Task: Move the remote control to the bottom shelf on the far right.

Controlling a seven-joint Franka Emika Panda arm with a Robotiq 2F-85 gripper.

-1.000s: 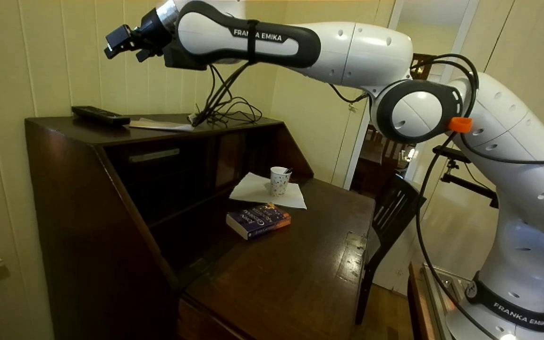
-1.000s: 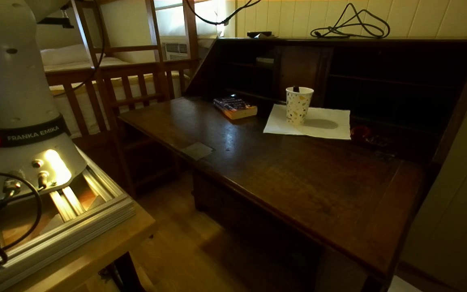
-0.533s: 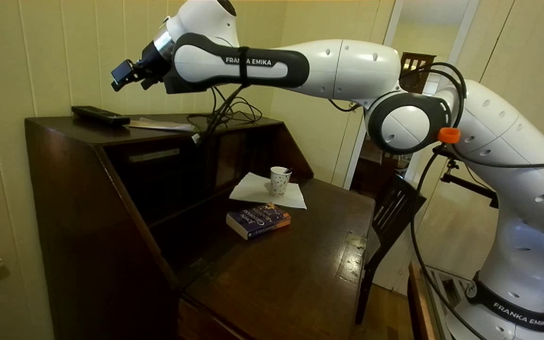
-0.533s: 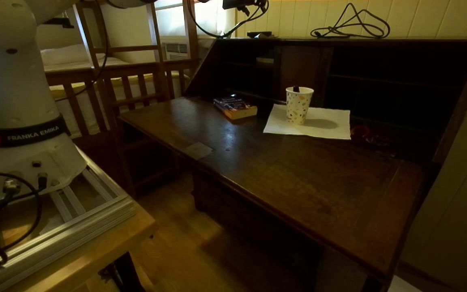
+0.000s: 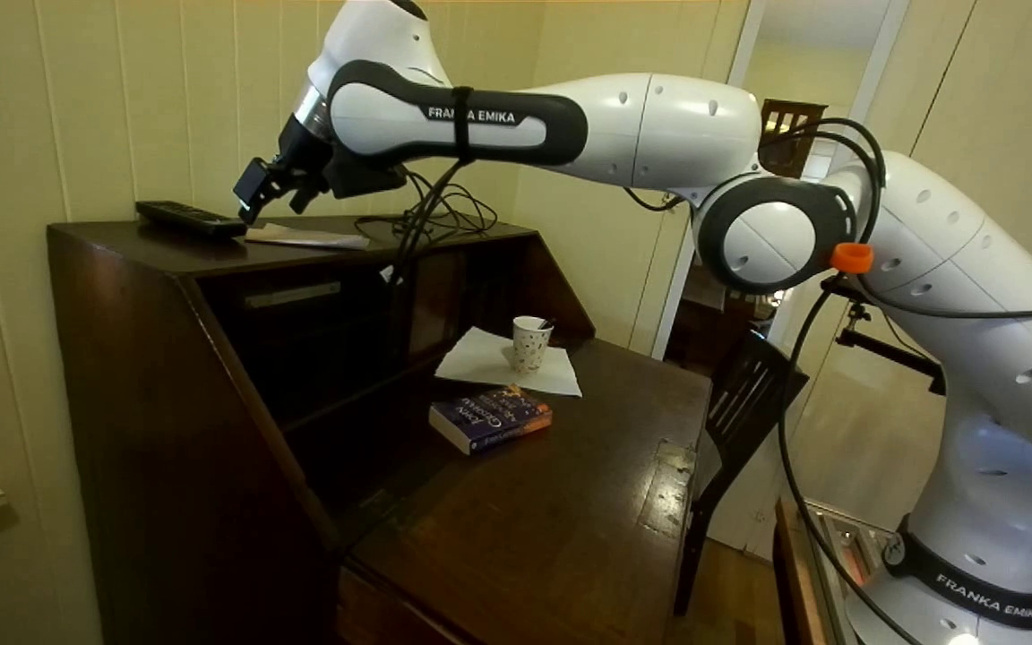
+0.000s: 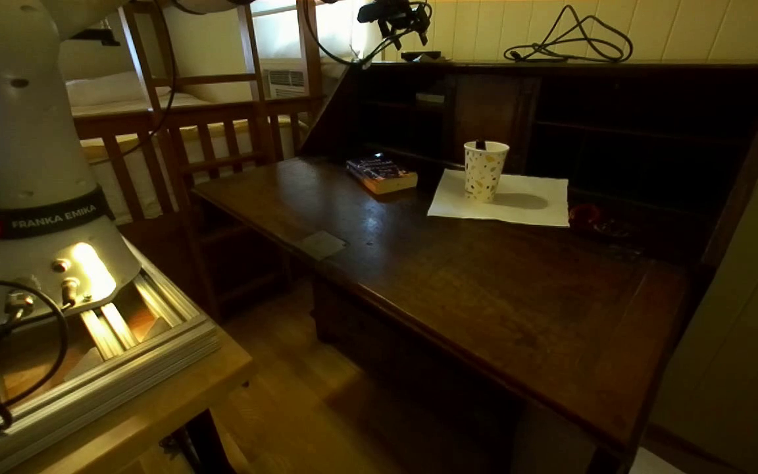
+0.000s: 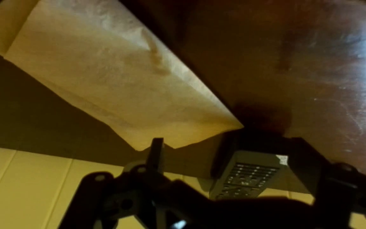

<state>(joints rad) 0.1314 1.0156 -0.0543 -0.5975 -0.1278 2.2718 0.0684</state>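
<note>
The gripper (image 5: 273, 212) hangs above the desk's top (image 5: 140, 247), fingers set wide apart, nothing clasped between them. And look in the wrist view: one finger is right up by the near end of the remote control (image 7: 249, 178), though whether they touch, I can't tell. The remote lies flat on the desk's top, beside a creased paper (image 7: 106, 79).

So the tally: nothing lifted, nothing placed. This looks like the lining-up, with grasp, lift, carry and set-down all to come. The goal, I'd judge, is the bottom shelf (image 6: 642, 176) at far right, too dark to read inside.

Now the pose: the arm (image 5: 641, 116) reaches out nearly level, wrist bent over, fingers slanting down. Below, on the writing surface, lie the book (image 5: 489, 419) and a white sheet (image 5: 476, 358), with the cup (image 5: 530, 345) upright on it.
</note>
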